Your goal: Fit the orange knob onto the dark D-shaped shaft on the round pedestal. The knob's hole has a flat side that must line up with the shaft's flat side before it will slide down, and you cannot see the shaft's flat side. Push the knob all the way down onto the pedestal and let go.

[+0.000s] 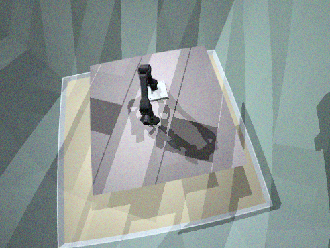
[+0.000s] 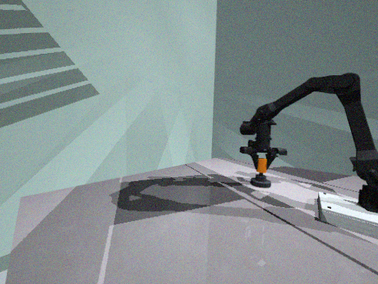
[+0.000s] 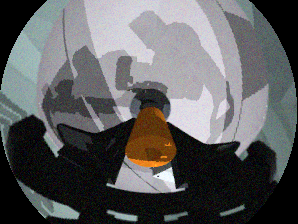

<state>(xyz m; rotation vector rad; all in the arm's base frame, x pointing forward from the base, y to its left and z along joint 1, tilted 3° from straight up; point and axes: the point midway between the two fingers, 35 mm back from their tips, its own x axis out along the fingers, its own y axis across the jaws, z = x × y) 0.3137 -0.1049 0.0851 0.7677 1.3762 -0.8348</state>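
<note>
My gripper (image 2: 262,166) (image 3: 150,123) is shut on the orange knob (image 2: 262,163) (image 3: 151,145) and points straight down. The knob looks upright between the fingertips. The round dark pedestal (image 2: 260,184) (image 3: 165,108) stands right below it. In the exterior view a short piece of the dark shaft (image 2: 261,175) shows between the knob's lower end and the pedestal, so the knob is above the pedestal's top, at about the shaft's tip. Whether knob and shaft touch cannot be told. The shaft's flat side is hidden. In the top view the arm covers knob and pedestal.
The arm's white base plate (image 1: 161,91) (image 2: 342,211) lies near the pedestal, under the arm's base. The grey-pink table top (image 1: 198,84) (image 2: 165,246) carries dark seams and shadows of the arm. Around it is a yellowish area with a pale raised border (image 1: 60,151).
</note>
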